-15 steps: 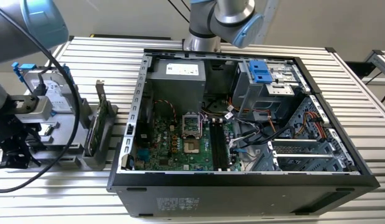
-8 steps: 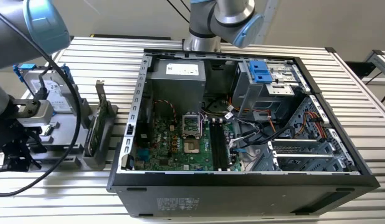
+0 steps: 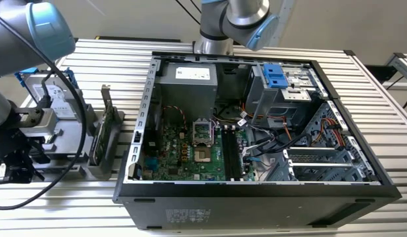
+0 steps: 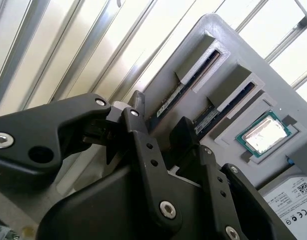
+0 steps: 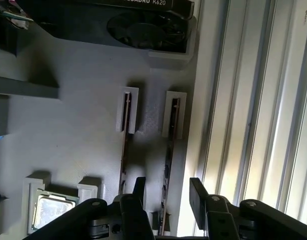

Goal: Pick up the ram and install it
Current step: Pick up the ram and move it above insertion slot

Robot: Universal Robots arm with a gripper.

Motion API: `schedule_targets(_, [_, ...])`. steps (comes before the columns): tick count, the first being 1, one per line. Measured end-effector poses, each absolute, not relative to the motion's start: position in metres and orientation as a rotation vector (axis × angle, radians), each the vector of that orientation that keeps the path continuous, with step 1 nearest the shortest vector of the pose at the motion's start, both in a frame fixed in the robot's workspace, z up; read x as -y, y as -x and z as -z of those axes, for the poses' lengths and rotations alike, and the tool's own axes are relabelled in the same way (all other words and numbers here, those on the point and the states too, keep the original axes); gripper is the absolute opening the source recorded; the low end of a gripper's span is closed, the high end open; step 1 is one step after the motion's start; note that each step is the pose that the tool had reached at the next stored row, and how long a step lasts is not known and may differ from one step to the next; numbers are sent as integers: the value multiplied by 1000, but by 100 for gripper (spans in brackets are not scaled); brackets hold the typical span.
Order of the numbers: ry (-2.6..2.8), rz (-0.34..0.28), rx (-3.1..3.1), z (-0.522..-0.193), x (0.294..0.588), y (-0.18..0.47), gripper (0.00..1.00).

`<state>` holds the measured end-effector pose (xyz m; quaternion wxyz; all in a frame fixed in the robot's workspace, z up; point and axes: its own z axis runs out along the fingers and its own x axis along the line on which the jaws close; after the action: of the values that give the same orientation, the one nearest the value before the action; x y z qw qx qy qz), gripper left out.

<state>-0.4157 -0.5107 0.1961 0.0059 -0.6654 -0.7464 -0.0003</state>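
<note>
At the exterior view's left, well apart from the open computer case, the gripper hangs over the grey holder that keeps the loose parts. In both wrist views two memory sticks stand edge-on in raised slots of that holder, side by side. Standing thin edge up, we judge, leaves both flat faces free for a pinch.

The ram we are after is the stick nearer the holder's rim, beside the slatted table. The second stick stands just beside it, toward the processor.

The claw is released. Its fingers are spread with the ram running between them, one to each face, and we see a gap on either side, so nothing is grasped yet. We judge this the approach to the pick.

The memory slots sit on the board inside the case, at the lower middle of the exterior view.
</note>
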Motion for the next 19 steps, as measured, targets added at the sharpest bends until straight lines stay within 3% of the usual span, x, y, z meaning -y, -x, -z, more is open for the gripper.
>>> schedule_targets(11, [2083, 1, 2336, -195, 511, 416, 100])
schedule_targets(12, [2083, 1, 2336, -195, 511, 416, 0])
schedule_targets(19, [2083, 1, 2336, -195, 511, 416, 0])
